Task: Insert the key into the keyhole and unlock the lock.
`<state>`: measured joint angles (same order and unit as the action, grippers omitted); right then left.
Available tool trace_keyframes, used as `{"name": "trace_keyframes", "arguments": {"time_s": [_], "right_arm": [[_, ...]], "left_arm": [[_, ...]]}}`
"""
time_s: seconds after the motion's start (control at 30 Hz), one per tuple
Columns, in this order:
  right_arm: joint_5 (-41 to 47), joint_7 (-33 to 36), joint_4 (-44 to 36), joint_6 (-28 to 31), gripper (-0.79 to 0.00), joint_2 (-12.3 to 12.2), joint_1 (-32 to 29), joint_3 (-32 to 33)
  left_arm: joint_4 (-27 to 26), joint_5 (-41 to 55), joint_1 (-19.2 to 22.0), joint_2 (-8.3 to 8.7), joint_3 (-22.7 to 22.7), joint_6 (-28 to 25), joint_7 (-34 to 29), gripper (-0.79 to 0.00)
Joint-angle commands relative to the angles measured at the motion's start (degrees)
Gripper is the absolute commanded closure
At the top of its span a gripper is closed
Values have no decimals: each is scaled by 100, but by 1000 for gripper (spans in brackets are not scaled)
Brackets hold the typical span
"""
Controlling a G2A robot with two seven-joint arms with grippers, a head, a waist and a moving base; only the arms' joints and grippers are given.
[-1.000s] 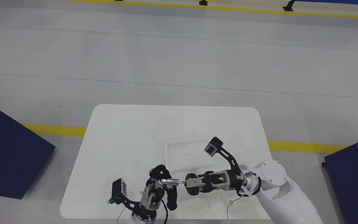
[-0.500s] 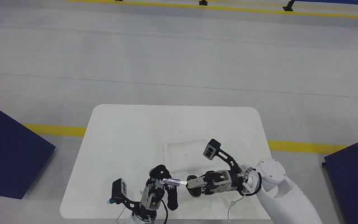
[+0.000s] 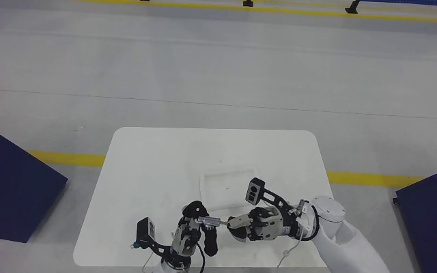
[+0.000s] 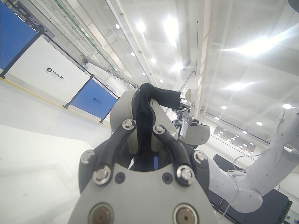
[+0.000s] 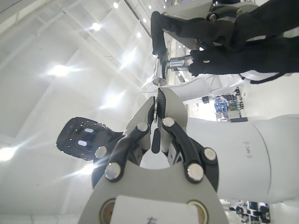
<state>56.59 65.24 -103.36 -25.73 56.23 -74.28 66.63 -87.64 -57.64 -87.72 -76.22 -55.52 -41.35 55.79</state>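
**Q:** Where is the key?

**A:** It is pinched flat between the clenched fingers of the right gripper, just beside the lock. The blade runs in line with the lock's long axis, and its tip is at the keyhole.

**Q:** Who holds the lock?

**A:** The left gripper grasps it by its black-sleeved chain, with the keyhole end facing the key.

**Q:** Is anything unclear?

**A:** How deep the blade sits is hard to tell.

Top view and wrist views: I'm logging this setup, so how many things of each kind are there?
claws: 2, left claw and right claw
key: 1
lock: 1
tray: 1
table: 1
Total: 6
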Motion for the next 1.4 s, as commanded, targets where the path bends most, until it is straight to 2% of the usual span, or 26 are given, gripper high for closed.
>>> {"name": "trace_keyframes", "arguments": {"time_s": [0.0,0.17,0.5,0.87,1.07,1.23,1.37], "right_arm": [[102,-51,6,-217,0,-3,-12,-2],[436,-200,60,-772,0,-4,-66,-44],[439,-326,38,-812,0,0,-102,-75],[1460,-871,22,-1587,0,50,-236,-199],[1656,-1099,5,-1750,0,50,-255,-156],[1838,-1209,60,-1868,0,48,-295,-120],[2093,-1314,126,-2024,0,51,-328,-94]], "left_arm": [[0,0,0,0,0,0,0,0],[0,0,0,0,0,0,0,0],[0,0,0,0,0,0,0,0],[0,0,0,0,0,0,0,0],[0,0,0,0,0,0,0,0],[-158,140,-41,-4,-49,148,-264,0],[-192,-79,-47,-1,-110,237,-228,0]]}}
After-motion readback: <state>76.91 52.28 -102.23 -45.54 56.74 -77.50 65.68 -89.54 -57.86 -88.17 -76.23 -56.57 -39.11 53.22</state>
